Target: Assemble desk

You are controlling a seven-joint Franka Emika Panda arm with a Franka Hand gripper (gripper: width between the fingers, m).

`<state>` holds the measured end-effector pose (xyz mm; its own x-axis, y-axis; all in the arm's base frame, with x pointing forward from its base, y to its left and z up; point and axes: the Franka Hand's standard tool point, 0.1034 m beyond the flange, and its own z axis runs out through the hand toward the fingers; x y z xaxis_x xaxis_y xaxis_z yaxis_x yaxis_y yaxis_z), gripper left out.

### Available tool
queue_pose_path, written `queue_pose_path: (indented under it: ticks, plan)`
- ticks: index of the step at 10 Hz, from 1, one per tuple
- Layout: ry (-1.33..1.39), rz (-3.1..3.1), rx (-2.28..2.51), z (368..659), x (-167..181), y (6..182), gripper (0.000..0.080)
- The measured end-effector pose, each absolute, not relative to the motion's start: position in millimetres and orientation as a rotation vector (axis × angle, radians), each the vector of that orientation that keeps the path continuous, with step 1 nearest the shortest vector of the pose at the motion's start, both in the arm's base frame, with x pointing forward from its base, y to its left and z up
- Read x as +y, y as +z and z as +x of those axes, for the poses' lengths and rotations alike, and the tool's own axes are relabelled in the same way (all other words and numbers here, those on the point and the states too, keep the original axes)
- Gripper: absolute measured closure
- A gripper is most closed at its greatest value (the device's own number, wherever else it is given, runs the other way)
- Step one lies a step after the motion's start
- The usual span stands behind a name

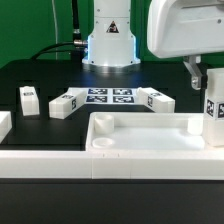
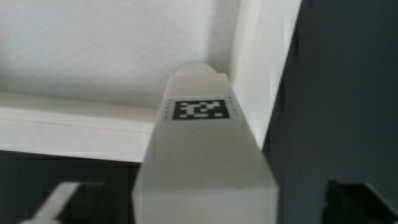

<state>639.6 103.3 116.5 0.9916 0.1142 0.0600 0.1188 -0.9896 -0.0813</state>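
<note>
While the arm (image 1: 180, 30) points straight down, its fingers (image 1: 197, 72) stand wide astride the upright leg (image 2: 205, 160).

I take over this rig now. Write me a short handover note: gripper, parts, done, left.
Gripper: at an upright leg on the tabletop's corner, exterior view's right; whether it grips is unclear.
Three other legs lie loose behind the tabletop, beside the marker board.
Done: none clearly seated.
Left: likely seat all four legs.
</note>
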Motion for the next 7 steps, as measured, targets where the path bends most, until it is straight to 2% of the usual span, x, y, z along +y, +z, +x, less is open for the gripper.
queue_pose_path:
  ticks: [1, 2, 5, 7]
  plan:
    - [-0.085, -3.050, -0.179, 639.6, 103.3, 116.5, 0.0422]
    - [-0.085, -3.052, -0.176, 639.8, 101.6, 116.5, 0.0510]
    - [-0.082, -3.052, -0.115, 639.7, 100.7, 116.2, 0.0510]
    - [-0.085, -3.034, 0.204, 639.2, 99.0, 115.8, 0.0510]
